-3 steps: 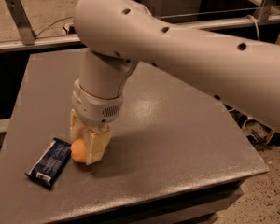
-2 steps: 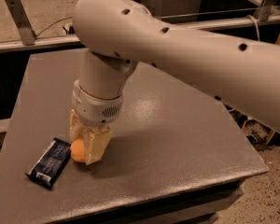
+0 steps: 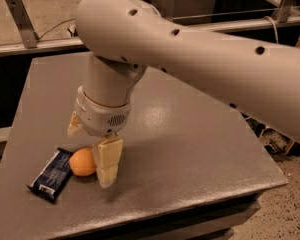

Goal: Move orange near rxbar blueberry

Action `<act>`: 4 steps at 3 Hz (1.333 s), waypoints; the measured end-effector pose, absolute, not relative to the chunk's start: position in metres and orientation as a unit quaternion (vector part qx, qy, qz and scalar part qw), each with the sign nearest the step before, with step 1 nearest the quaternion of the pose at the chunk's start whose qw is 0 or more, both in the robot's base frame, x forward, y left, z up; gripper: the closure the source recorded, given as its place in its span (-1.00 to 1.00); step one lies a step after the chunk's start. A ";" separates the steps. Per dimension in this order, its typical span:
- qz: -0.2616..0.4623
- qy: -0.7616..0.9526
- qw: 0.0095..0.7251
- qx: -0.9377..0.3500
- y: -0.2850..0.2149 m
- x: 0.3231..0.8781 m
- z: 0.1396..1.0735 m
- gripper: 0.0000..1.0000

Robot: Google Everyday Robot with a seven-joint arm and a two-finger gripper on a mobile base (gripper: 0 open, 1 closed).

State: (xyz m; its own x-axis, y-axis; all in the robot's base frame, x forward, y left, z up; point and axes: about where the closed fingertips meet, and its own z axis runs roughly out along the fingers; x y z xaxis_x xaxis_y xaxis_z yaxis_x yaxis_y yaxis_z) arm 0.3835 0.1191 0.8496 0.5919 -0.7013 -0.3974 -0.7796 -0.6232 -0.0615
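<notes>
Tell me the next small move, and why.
Probably lift the end effector straight up and clear. Its fingers stand apart about the orange, which already rests on the table right beside the rxbar blueberry, so the placing looks done.

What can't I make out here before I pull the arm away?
Camera view, all items.
The orange: its side away from the rxbar is hidden by the near jaw of the gripper, which is open and low over the table's front left.
Contact between orange and rxbar: any gap is too small to tell.
The rxbar label: print too small.
The table's far right: covered by the arm.
</notes>
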 end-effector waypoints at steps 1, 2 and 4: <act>0.170 0.418 0.115 -0.885 0.119 0.383 0.850 -1.00; 0.189 0.418 0.129 -0.879 0.109 0.391 0.859 -1.00; 0.200 0.466 0.258 -0.823 0.014 0.448 0.922 -1.00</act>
